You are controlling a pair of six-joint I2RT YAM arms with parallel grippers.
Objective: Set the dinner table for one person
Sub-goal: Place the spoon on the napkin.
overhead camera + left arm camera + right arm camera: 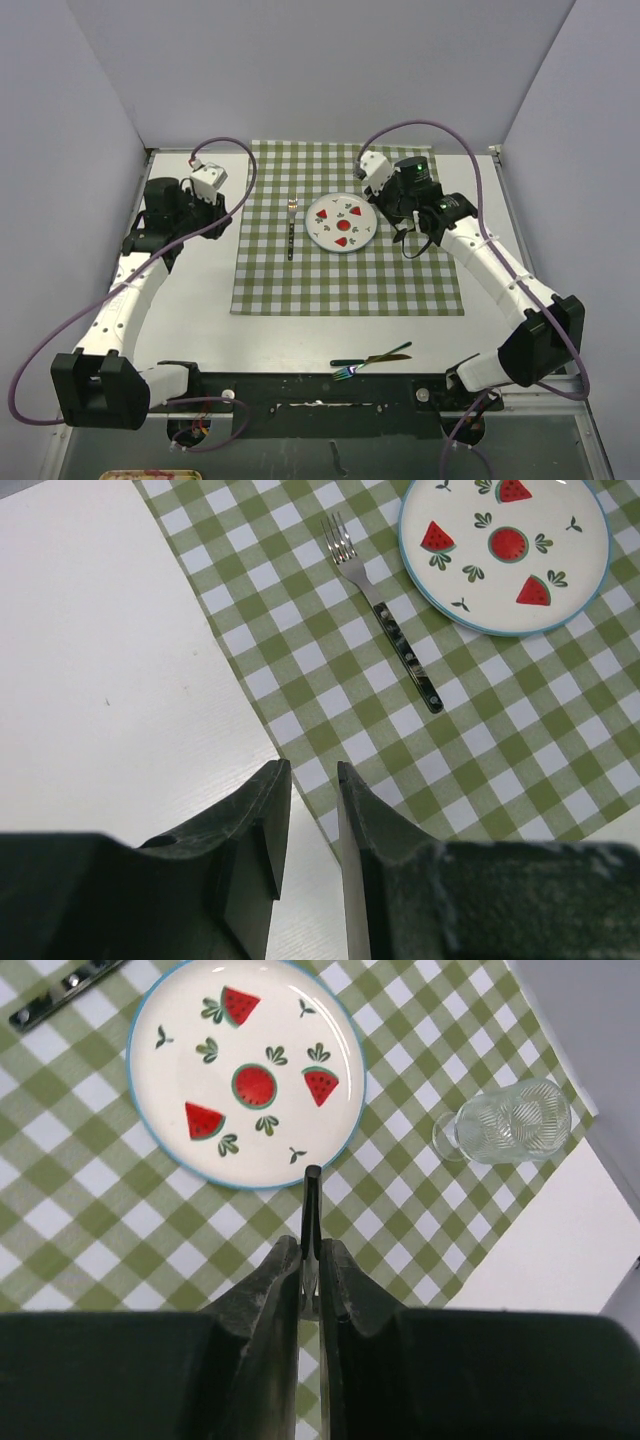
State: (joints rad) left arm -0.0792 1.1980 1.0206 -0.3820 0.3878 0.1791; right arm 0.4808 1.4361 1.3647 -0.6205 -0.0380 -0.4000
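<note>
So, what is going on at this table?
The right gripper is shut on a thin dark utensil, seen edge-on, probably a spoon, its tip by the rim of the round white plate with watermelon pictures. A silver fork with a dark handle lies on the green-and-white checked cloth at the plate's other side; a clear ribbed glass is near the cloth's corner. The left gripper hangs empty, slightly open, over the white table. More cutlery lies at the near edge.

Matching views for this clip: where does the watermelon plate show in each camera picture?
Top external: watermelon plate, centre of the picture.
Left wrist: plate in the top right corner, cut by the top edge.
Right wrist: plate upper left of centre.
Shared landmark: the green-and-white checked cloth under it.
</note>
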